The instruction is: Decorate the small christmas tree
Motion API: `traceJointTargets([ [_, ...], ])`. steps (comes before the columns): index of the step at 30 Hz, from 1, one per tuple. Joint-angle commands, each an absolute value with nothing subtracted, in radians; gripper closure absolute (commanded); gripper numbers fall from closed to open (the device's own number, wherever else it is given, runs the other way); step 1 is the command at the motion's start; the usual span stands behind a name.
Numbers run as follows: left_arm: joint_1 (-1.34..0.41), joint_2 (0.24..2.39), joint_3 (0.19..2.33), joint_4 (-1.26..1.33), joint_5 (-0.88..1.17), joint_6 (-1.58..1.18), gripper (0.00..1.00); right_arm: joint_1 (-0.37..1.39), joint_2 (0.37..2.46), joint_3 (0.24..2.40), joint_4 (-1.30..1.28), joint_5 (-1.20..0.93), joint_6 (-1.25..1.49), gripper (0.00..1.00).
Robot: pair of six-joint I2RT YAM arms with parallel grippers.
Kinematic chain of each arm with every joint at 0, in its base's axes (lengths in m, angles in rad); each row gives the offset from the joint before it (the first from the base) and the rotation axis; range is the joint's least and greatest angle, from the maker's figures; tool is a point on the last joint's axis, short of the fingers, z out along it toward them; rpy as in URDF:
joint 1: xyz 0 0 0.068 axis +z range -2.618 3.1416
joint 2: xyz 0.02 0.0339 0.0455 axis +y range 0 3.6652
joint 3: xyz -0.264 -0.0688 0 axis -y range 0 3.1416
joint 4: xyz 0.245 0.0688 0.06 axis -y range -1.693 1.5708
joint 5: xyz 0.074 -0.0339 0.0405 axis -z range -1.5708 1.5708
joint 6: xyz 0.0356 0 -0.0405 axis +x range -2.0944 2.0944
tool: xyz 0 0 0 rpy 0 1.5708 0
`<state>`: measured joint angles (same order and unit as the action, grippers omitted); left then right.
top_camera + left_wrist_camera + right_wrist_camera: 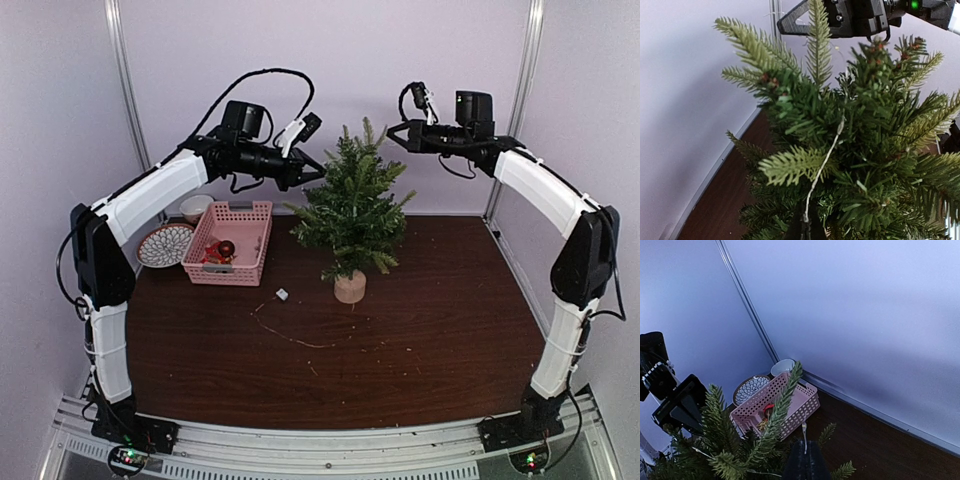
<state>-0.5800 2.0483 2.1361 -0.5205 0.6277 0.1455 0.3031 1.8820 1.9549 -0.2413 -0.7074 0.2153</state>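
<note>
The small christmas tree (350, 212) stands mid-table on its pale stump (350, 288). A thin white light wire (827, 155) runs up through its top branches. At the tree's upper left, my left gripper (320, 172) is shut on this wire, which comes out from between its closed fingertips in the left wrist view (806, 222). My right gripper (392, 135) hovers just right of the treetop. It is shut on a short end of the wire (804, 431), which pokes out above the black fingers (812, 460). The right gripper's black fingers (790, 25) also show behind the treetop.
A pink basket (258, 212) holding red and gold ornaments sits left of the tree, with a patterned plate (165, 245) and a small bowl (195, 207) beside it. A small white box (282, 294) with trailing wire (290, 338) lies on the brown table. White walls close the back and sides.
</note>
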Motion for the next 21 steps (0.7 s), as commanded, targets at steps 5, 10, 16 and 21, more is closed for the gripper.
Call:
traceJointTargets([
  [5,-0.584,2.023,2.105,-0.464,0.627,0.124,1.0,0.298,1.868,1.856,-0.164,-0.745,0.223,1.0],
  [10,-0.586,2.023,2.085,-0.45,0.634,0.12,1.0,0.3,1.871,1.8,-0.119,-0.776,0.241,1.0],
  [16,-0.586,2.03,2.067,-0.44,0.642,0.115,1.0,0.301,1.891,1.78,-0.087,-0.803,0.273,1.0],
  [21,-0.587,2.037,2.058,-0.436,0.647,0.114,1.0,0.301,1.907,1.777,-0.036,-0.832,0.324,1.0],
])
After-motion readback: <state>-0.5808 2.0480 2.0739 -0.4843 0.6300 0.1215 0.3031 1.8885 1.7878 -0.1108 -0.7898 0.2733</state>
